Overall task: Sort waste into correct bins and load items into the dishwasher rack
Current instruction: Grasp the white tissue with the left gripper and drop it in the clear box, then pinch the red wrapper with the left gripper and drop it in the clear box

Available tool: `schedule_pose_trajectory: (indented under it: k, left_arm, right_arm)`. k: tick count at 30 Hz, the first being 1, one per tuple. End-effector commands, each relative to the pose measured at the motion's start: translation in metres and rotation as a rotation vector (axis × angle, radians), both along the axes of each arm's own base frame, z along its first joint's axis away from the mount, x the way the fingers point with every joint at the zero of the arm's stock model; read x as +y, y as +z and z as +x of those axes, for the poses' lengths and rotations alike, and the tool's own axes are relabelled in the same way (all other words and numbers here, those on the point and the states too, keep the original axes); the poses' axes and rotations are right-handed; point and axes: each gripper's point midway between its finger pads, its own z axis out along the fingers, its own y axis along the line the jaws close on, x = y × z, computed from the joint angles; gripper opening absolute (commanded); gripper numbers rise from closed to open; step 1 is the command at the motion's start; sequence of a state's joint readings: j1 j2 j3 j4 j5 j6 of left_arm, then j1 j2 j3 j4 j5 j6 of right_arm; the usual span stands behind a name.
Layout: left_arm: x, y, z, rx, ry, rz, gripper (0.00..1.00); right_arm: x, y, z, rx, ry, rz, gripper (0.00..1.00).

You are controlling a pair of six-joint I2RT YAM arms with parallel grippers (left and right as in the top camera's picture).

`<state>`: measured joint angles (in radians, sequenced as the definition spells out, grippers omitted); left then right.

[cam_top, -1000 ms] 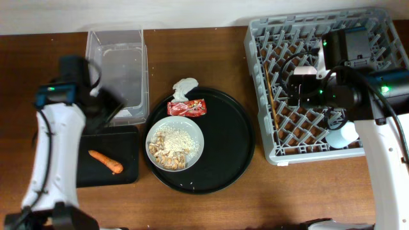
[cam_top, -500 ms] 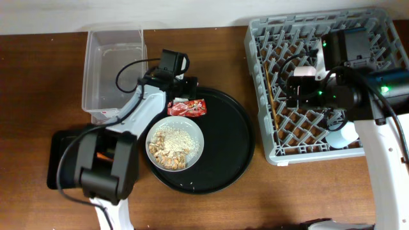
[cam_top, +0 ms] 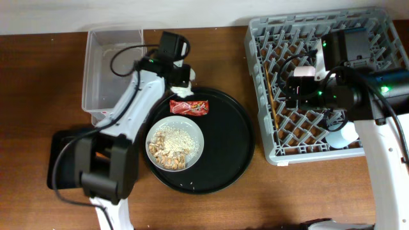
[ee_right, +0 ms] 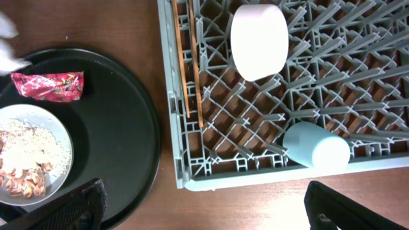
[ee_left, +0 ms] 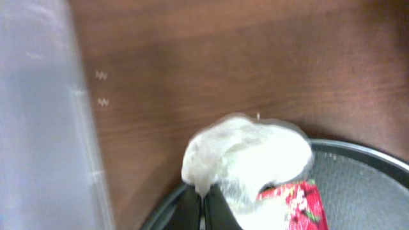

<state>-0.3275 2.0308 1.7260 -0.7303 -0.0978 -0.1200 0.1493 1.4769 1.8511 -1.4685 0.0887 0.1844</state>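
My left gripper is shut on the lower edge of the crumpled white tissue at the round tray's far rim; in its wrist view the gripper pinches a fold. The red wrapper lies just in front of the tissue. The grey-white dish holds beige food scraps. My right gripper hangs open over the dishwasher rack, its fingers wide apart. Two chopsticks, a white cup and a pale blue cup lie in the rack.
The clear tub stands at the back left, right beside my left arm. The flat black tray lies in front of it, mostly covered by that arm. The big round black tray fills the middle.
My left arm swung from the flat black tray over to the tissue, and its jaws closed on it. The right arm has not moved.
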Motion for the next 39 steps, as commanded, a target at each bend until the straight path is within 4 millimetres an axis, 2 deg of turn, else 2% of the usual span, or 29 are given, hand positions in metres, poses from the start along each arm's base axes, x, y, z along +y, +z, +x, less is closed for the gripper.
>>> schedule_pose_trajectory:
  k: [1, 3, 5, 6, 7, 8, 9, 10, 11, 12, 14, 16, 19, 21, 22, 24, 27, 30, 32, 33, 35, 38, 39]
  left_arm:
    - [0.047, 0.058, -0.006, -0.062, 0.095, 0.033, 0.0]
    - [0.079, 0.071, -0.01, -0.066, 0.177, 0.037, 0.01]
    - [0.135, 0.088, -0.009, -0.103, 0.323, 0.031, 0.0]
    - [0.161, 0.089, -0.008, -0.106, 0.376, 0.032, 0.01]
    - [0.176, 0.084, -0.008, -0.093, 0.409, 0.036, 0.0]
    - [0.187, 0.073, -0.008, -0.066, 0.426, 0.025, 0.05]
    - [0.192, 0.059, -0.009, -0.025, 0.432, 0.023, 0.43]
    - [0.192, 0.049, -0.01, 0.007, 0.432, 0.029, 0.57]
    - [0.189, 0.041, -0.011, 0.03, 0.418, 0.033, 0.59]
    - [0.179, 0.039, -0.011, 0.038, 0.397, 0.033, 0.6]
    - [0.138, 0.038, -0.01, 0.048, 0.254, 0.0, 0.61]
    - [0.091, 0.025, -0.021, 0.109, 0.138, -0.008, 0.62]
    - [0.035, -0.025, -0.035, 0.22, 0.011, 0.035, 0.59]
    - [-0.005, -0.075, -0.045, 0.303, -0.109, 0.086, 0.56]
    - [-0.021, -0.092, -0.051, 0.326, -0.148, 0.102, 0.53]
    - [-0.043, -0.101, -0.056, 0.312, -0.231, 0.15, 0.49]
    - [-0.07, -0.095, -0.058, 0.218, -0.331, 0.296, 0.49]
    - [-0.105, -0.113, -0.078, 0.197, -0.433, 0.408, 0.5]
    - [-0.109, -0.123, -0.082, 0.19, -0.443, 0.467, 0.5]
    - [-0.105, -0.125, -0.08, 0.175, -0.426, 0.525, 0.5]
    - [-0.094, -0.118, -0.073, 0.129, -0.374, 0.612, 0.5]
    - [-0.091, -0.118, -0.077, 0.146, -0.363, 0.617, 0.5]
    - [-0.089, -0.112, -0.079, 0.151, -0.346, 0.612, 0.5]
  right_arm:
    - [0.0, -0.001, 0.0, 0.003, -0.006, 0.005, 0.98]
    - [0.0, -0.001, 0.0, 0.003, -0.006, 0.005, 0.98]
    - [0.0, -0.001, 0.0, 0.003, -0.006, 0.005, 0.98]
    - [0.0, -0.001, 0.0, 0.003, -0.006, 0.005, 0.98]
    - [0.0, -0.001, 0.0, 0.003, -0.006, 0.005, 0.98]
    - [0.0, -0.001, 0.0, 0.003, -0.006, 0.005, 0.98]
    - [0.0, -0.001, 0.0, 0.003, -0.006, 0.005, 0.98]
    - [0.0, -0.001, 0.0, 0.003, -0.006, 0.005, 0.98]
    - [0.0, -0.001, 0.0, 0.004, -0.006, 0.005, 0.98]
    - [0.0, -0.001, -0.001, 0.008, -0.006, 0.004, 0.99]
    - [0.0, -0.002, -0.002, 0.013, -0.006, 0.004, 0.98]
    - [0.0, -0.002, -0.002, 0.013, -0.006, 0.004, 0.98]
    - [0.0, -0.002, -0.002, 0.014, -0.006, 0.003, 0.98]
    - [0.0, -0.002, -0.003, 0.018, -0.006, 0.003, 0.98]
    - [0.0, -0.002, -0.004, 0.019, -0.006, 0.003, 0.98]
    - [0.0, -0.002, -0.004, 0.019, -0.006, 0.003, 0.98]
    - [0.0, -0.002, -0.004, 0.019, -0.006, 0.003, 0.98]
    - [0.0, -0.002, -0.004, 0.019, -0.006, 0.003, 0.98]
    - [0.0, -0.002, -0.004, 0.019, -0.006, 0.003, 0.98]
    - [0.0, -0.002, -0.004, 0.019, -0.006, 0.003, 0.98]
    - [0.0, -0.002, -0.003, 0.018, -0.006, 0.003, 0.98]
    - [0.0, -0.002, -0.003, 0.018, -0.006, 0.003, 0.98]
    - [0.0, -0.002, -0.003, 0.018, -0.006, 0.002, 0.98]
